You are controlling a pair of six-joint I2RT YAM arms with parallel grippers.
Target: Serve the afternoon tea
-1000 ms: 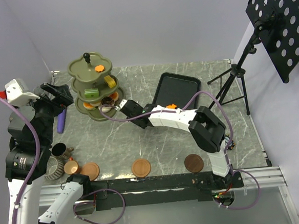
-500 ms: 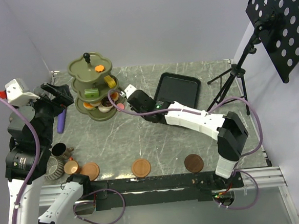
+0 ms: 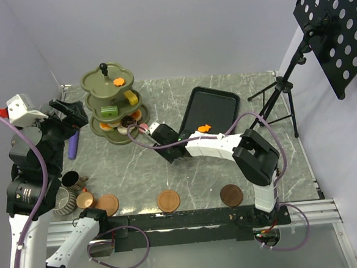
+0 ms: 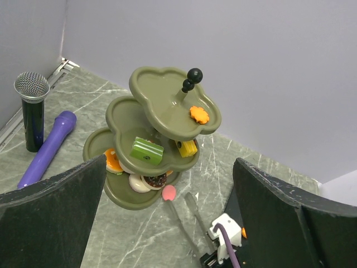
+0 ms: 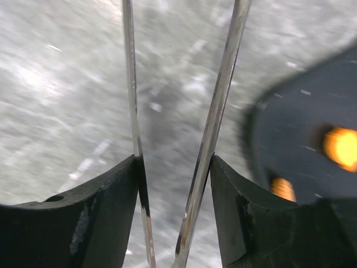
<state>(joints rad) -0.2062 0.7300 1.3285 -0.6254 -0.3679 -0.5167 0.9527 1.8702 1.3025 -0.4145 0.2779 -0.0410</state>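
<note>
left arm: left gripper [image 3: 71, 112] is hovering left of the stand, fingers [image 4: 53, 218] spread wide, holding nothing
right arm: right gripper [image 5: 174, 184] is reaching toward the stand's base, fingers pinching the metal tongs [image 4: 185, 219]; tong arms are standing apart
stand [image 3: 96, 79]: is standing upright at the far left of the table [image 3: 259, 147]
top tier: is carrying an orange pastry [image 4: 198, 114]
middle tier: is carrying a green pastry [image 4: 146, 151] and a yellow one [image 4: 188, 148]
bottom tier: is carrying orange, white and brown pieces
pink pastry [image 4: 168, 192]: is sitting at the tong tips, just beside the bottom tier's rim; can't tell whether the tongs are gripping it
black tray [image 3: 216, 104]: is lying right of the stand with two orange pieces [image 3: 204, 128] on its near part
cups: striped grey cup [image 3: 64, 202], copper cup [image 3: 85, 200] and dark cup [image 3: 71, 179] are clustering at the near left corner
saucers: three brown saucers [image 3: 168, 200] are lying in a row along the near edge, all bare
other: purple microphone [image 4: 47, 148] is lying left of the stand
</note>
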